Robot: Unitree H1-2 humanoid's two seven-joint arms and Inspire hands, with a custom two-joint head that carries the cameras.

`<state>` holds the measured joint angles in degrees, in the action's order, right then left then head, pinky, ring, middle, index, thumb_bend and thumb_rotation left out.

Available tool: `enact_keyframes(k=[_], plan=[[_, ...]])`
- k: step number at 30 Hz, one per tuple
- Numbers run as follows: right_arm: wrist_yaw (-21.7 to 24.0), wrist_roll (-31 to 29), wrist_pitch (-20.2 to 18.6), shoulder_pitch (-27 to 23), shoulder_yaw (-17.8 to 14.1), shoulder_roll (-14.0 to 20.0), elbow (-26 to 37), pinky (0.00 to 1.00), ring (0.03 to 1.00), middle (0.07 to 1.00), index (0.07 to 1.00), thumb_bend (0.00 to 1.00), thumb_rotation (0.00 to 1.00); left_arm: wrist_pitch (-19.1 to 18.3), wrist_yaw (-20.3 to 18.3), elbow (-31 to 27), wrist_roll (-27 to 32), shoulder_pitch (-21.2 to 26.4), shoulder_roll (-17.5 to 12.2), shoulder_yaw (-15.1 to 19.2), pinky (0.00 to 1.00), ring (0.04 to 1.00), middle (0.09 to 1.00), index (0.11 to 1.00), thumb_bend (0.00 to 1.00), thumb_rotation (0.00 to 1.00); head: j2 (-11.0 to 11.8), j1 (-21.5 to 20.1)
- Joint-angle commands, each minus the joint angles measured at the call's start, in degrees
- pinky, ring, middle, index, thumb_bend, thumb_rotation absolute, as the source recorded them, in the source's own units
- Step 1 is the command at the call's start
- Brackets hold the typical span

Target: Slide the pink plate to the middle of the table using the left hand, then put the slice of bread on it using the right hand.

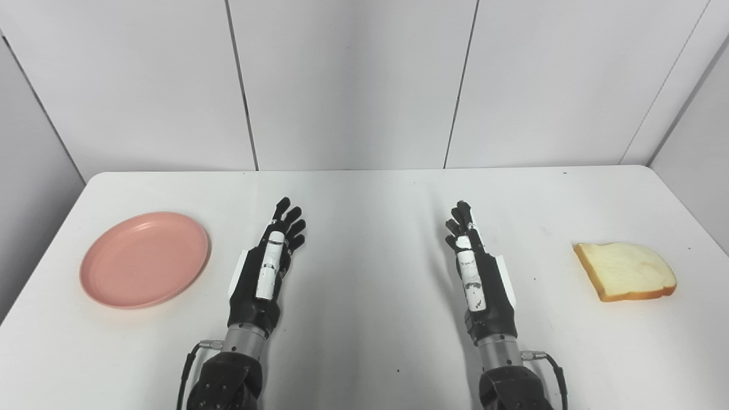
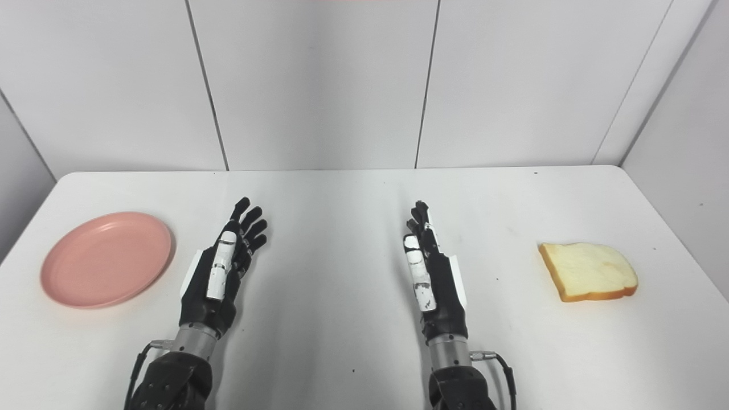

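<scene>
White desk (image 1: 364,199). Pink plate (image 1: 144,259) at 9 o'clock, empty, well apart from the bread slice (image 1: 625,270) at 3 o'clock. Left robot hand (image 1: 267,267) just right of the plate, fingers spread, holding nothing. Right robot hand (image 1: 475,267) likewise spread and empty, toward 5 o'clock.

Light: bright, even, from overhead
Shadows: soft grey streaks on the bench (image 1: 364,319) beside each arm
Glare: none
Focus: sharp throughout
Edges: slight bending of wall lines
</scene>
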<state>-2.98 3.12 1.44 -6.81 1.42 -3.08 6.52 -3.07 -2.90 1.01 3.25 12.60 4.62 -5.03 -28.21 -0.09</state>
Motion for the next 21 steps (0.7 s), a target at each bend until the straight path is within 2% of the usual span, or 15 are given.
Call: enact_keyframes(k=[1, 18, 21], plan=[[-0.11, -0.04, 1.50, -1.43, 0.04, -0.31, 1.32, 0.96, 0.957, 0.972, 0.978, 0.42, 1.00, 1.59, -0.12, -1.67, -0.47, 1.09, 0.28, -0.23, 0.93, 0.934, 0.950, 0.942, 0.41, 1.00, -0.11, 0.04], [-0.01, 0.21, 1.75, -1.39, 0.13, -0.13, 1.21, 0.96, 0.956, 0.972, 0.978, 0.43, 1.00, 0.98, 0.07, -2.00, -0.50, 1.09, 0.46, -0.21, 0.93, 0.936, 0.951, 0.942, 0.41, 1.00, -0.06, 0.12], [0.01, 0.18, 1.88, -1.43, 0.05, -0.01, 1.12, 0.96, 0.959, 0.974, 0.979, 0.43, 1.00, 0.86, 0.44, -1.99, -0.75, 0.99, 0.77, -0.24, 0.93, 0.934, 0.949, 0.939, 0.40, 1.00, 0.21, 1.93]])
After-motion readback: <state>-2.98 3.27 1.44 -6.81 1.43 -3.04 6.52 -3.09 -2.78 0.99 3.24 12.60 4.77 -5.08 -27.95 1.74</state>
